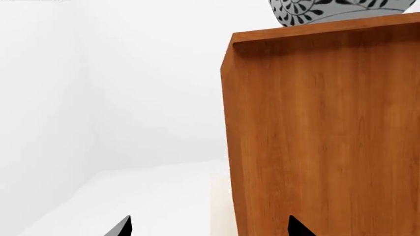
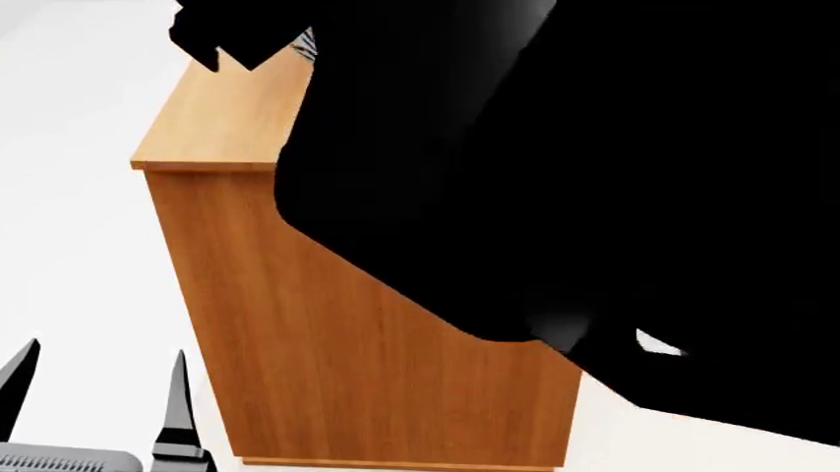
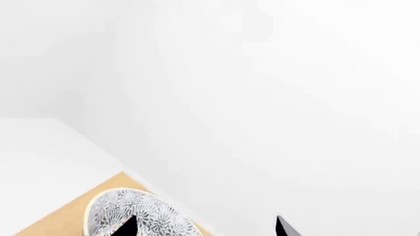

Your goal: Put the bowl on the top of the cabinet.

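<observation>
The bowl (image 3: 141, 212), white with a fine grey leaf pattern, stands on the flat top of the orange-brown cabinet (image 2: 341, 334). Its underside shows at the cabinet's top edge in the left wrist view (image 1: 328, 12), and only a sliver of it (image 2: 306, 43) shows in the head view. My right gripper (image 3: 205, 228) is open just above the bowl, one fingertip (image 3: 128, 227) over its inside, the other past its rim. My left gripper (image 2: 98, 393) is open and empty, low beside the cabinet's side wall (image 1: 321, 137).
My right arm (image 2: 565, 177) fills most of the head view and hides the cabinet's right part. A bare strip of the cabinet's top (image 2: 216, 123) shows at the left. White floor (image 2: 66, 197) and white walls (image 3: 262, 98) surround the cabinet.
</observation>
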